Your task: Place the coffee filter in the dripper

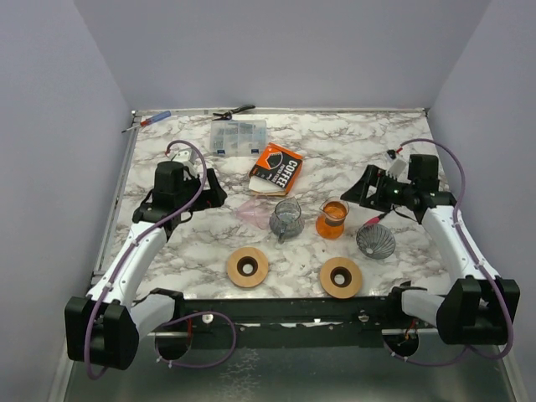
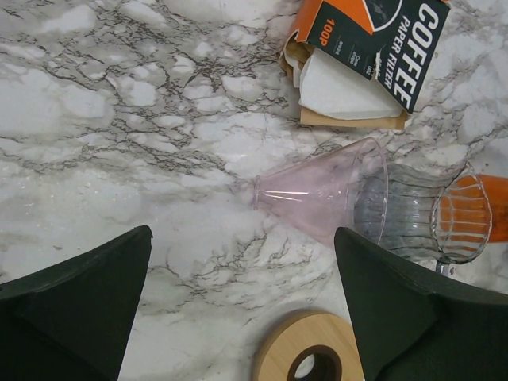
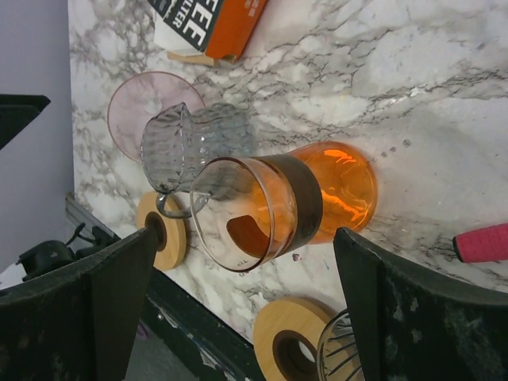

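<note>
White paper coffee filters (image 2: 341, 91) poke from the open end of the orange-and-black cardboard box (image 2: 397, 40) lying on the marble tabletop (image 2: 119, 119). Light, floppy and easily creased, they probably cling together; pinch one exposed edge gently. Left tool (image 2: 242, 232) and right tool (image 3: 246, 232) both gape empty.

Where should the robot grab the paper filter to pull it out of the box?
Pinch the white filter by the edge poking out of the open end of the box. Come in low from that open side, which faces the arms, because the box lies flat and covers the rest. The left gripper looks closest.
</note>
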You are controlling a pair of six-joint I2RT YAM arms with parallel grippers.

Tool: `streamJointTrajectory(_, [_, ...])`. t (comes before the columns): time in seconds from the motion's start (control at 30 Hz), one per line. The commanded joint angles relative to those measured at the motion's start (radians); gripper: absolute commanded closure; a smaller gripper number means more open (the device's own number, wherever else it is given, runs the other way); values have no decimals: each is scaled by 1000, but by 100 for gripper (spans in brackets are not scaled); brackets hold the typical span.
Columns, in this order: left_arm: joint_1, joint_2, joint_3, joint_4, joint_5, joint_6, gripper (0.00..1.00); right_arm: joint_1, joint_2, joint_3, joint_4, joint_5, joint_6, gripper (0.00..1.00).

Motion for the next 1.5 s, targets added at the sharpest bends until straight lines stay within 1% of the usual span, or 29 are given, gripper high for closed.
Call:
streamJointTrajectory(0.0, [0,-10,-7,-41,-52,40,1,81,27,51,-76,93,-29,6])
streamJointTrajectory(0.13, [0,-8,-20,-41,-46,32,1,133,58,71,-111,171,-42,13])
streamJointTrajectory(0.27, [-1,-13,-27,-42,-47,22,1,159,65,69,-123,217,-49,13])
streamJointTrajectory(0.3, [0,-15,-29,-41,-47,21,1,163,67,69,-126,224,-49,15])
streamJointTrajectory(0.43, [-1,-18,-35,-42,-45,16,1,169,84,60,-128,241,-55,25])
streamJointTrajectory(0.6, [0,-13,-38,-42,-47,15,1,179,126,55,-113,208,-50,43])
streamJointTrajectory(0.67, [0,-11,-39,-42,-45,13,1,191,140,62,-112,202,-48,47])
streamJointTrajectory(0.8, [0,-10,-39,-42,-48,14,1,210,153,75,-98,214,-34,51])
streamJointTrajectory(1.0, [0,-6,-39,-42,-47,14,1,241,180,104,-79,262,-20,62])
streamJointTrajectory(1.03, [-1,-7,-39,-42,-48,14,1,247,187,113,-82,275,-20,62])
streamJointTrajectory(1.2, [0,-2,-38,-42,-45,13,1,278,215,158,-84,370,-24,69])
streamJointTrajectory(1.37, [0,0,-38,-43,-44,14,1,294,254,210,-94,462,-47,74])
streamJointTrajectory(1.47, [0,2,-39,-43,-42,14,1,296,274,236,-98,496,-63,79])
